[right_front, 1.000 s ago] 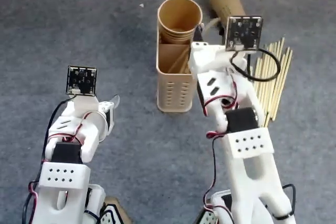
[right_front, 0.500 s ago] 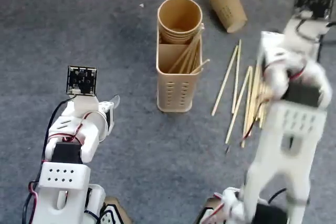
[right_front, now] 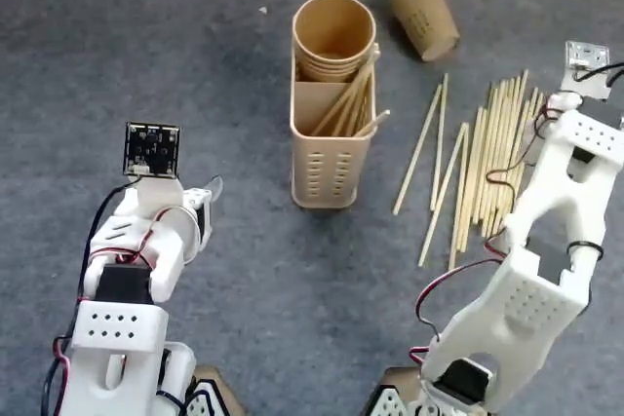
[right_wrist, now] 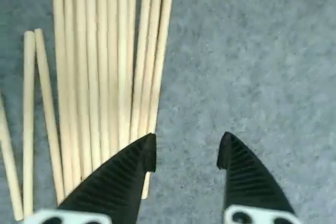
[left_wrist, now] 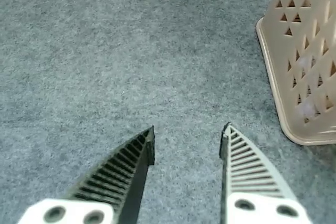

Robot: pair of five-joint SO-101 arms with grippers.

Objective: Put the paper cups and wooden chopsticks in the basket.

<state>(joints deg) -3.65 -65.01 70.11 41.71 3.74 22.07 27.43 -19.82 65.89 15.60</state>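
I am holding my right jaws spread and empty just beside the loose wooden chopsticks [right_wrist: 105, 77]; they are lying on the worktop [right_front: 195, 46] toward the basket [right_front: 327, 168] side of me, long axes running along my reach; my left arm [right_front: 146, 241] is sitting well apart.

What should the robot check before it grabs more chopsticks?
1. Right gripper open: ok.
2. Loose chopsticks between its jaws: not ok, the pile lies beside the gap.
3. Basket upright: ok.
4. Left gripper apart from the basket: ok.
5. All paper cups in the basket: not ok, one cup lies on its side on the table.
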